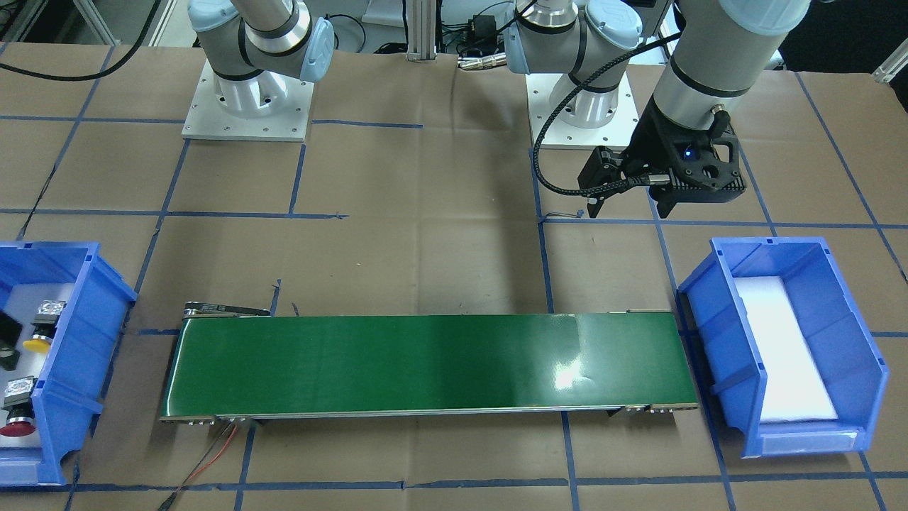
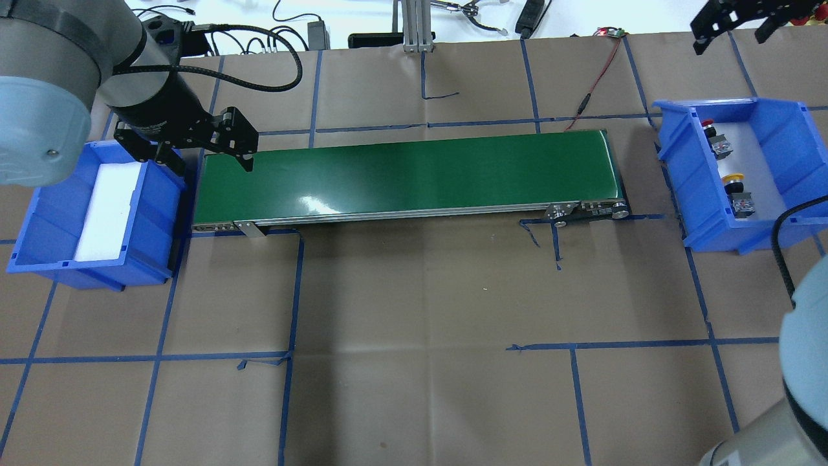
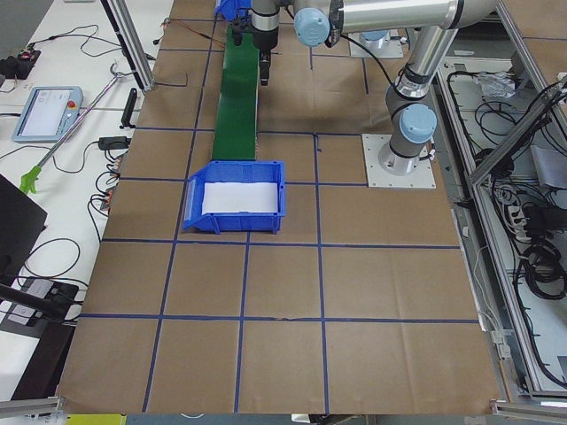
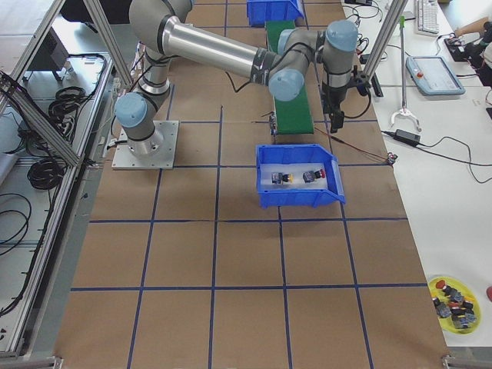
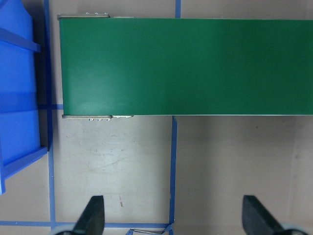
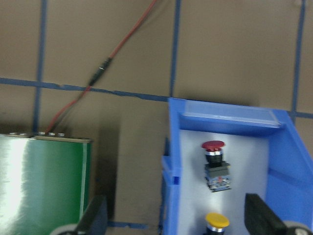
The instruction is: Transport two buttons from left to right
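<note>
The red button point(image 2: 713, 134) and the yellow button point(image 2: 735, 182) lie on white foam in the blue bin point(image 2: 776, 123) at the right end of the green conveyor belt point(image 2: 407, 175). Both also show in the right wrist view, red point(image 6: 215, 164) and yellow point(image 6: 216, 221). My right gripper point(image 2: 731, 35) is open and empty, high above the bin's far side. My left gripper point(image 2: 207, 160) is open and empty, above the belt's left end; its fingers point(image 5: 93, 215) frame bare paper in the left wrist view.
A second blue bin point(image 2: 39, 239) with bare white foam stands at the belt's left end. A red and black cable point(image 2: 595, 77) runs from the belt's far right corner. Brown paper with blue tape lines covers the table point(image 2: 420, 323).
</note>
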